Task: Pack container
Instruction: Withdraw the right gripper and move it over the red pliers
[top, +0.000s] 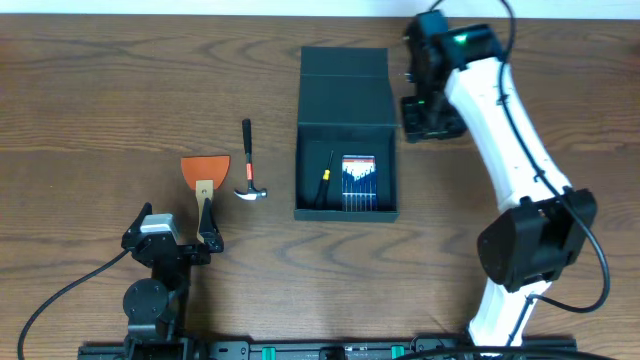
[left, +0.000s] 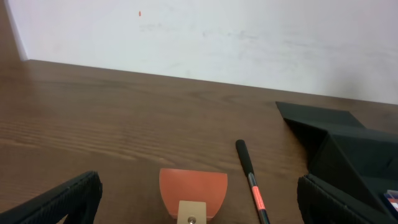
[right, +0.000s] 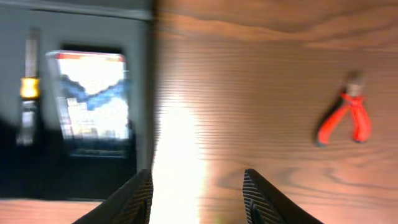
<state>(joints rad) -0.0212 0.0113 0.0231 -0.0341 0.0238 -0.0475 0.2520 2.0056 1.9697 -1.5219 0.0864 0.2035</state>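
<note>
The container (top: 346, 140) is a dark teal box in mid-table, its flap lid (top: 345, 75) laid open toward the back. Inside lie a slim tool with a yellow band (top: 325, 180) and a packet of bits (top: 360, 182); both tool (right: 28, 93) and packet (right: 93, 96) also show in the right wrist view. My right gripper (top: 428, 118) hovers just right of the container's right wall (right: 144, 93). It (right: 199, 202) is open, with only bare wood between the fingers. At the front left my left gripper (left: 199, 214) is wide open and holds nothing.
An orange-bladed scraper (top: 205, 172) lies just ahead of the left fingers (left: 62, 202), blade (left: 193, 190) pointing away. A small hammer (top: 248, 160) with a black and red handle (left: 250, 180) lies between scraper and container. Orange-handled pliers (right: 345, 118) lie on the wood right of the container.
</note>
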